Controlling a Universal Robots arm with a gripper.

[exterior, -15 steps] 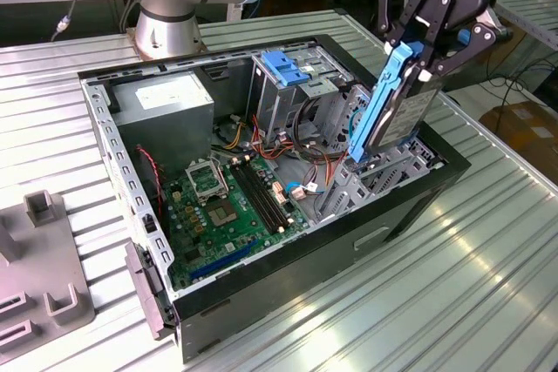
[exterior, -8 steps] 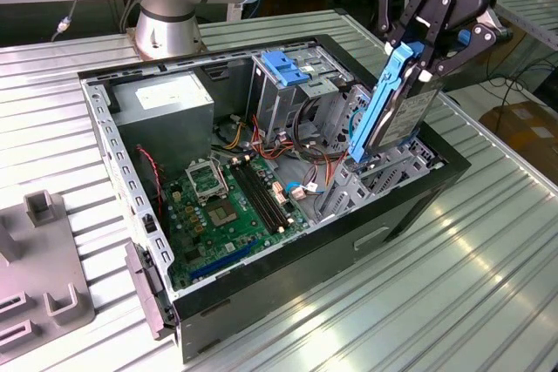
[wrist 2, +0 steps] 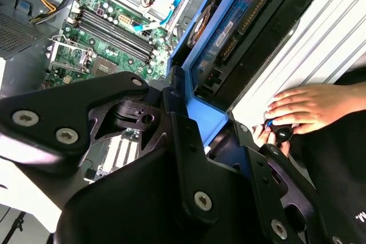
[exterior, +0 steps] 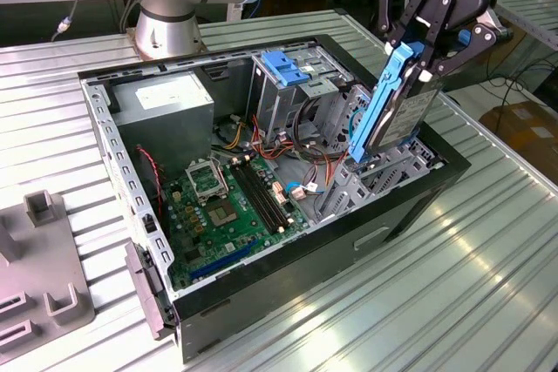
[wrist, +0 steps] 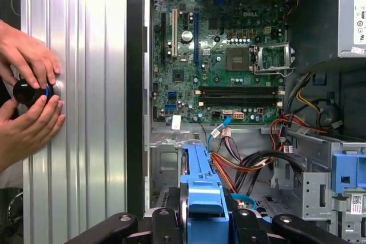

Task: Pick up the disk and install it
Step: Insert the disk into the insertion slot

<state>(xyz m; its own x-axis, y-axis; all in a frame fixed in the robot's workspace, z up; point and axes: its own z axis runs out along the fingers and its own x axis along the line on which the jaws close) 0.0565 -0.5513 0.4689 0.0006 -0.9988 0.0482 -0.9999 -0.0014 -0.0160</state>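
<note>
The disk [exterior: 403, 119], a grey drive in a bright blue carrier rail, hangs steeply tilted over the open computer case [exterior: 112, 141], at the exterior view's right. Its lower end reaches down to the metal bay [exterior: 397, 165] at that corner of the case. My gripper [exterior: 425, 63] is shut on the disk's upper end, with a black finger on each side. In the second wrist view the disk [wrist 2: 240, 32] runs away from the gripper [wrist 2: 200, 135] along the case wall. In the first wrist view the blue carrier [wrist: 203, 192] sits between the fingers [wrist: 166, 221].
Inside the case lie a green motherboard [exterior: 231, 198], a grey power supply [exterior: 166, 102], loose cables [exterior: 305, 128] and a tall drive cage topped by a blue bracket [exterior: 283, 67]. A person's hands [wrist: 28, 112] hold a black knob [wrist: 28, 91] on the ribbed table beside the case. A grey fixture [exterior: 44, 250] stands at the exterior view's left.
</note>
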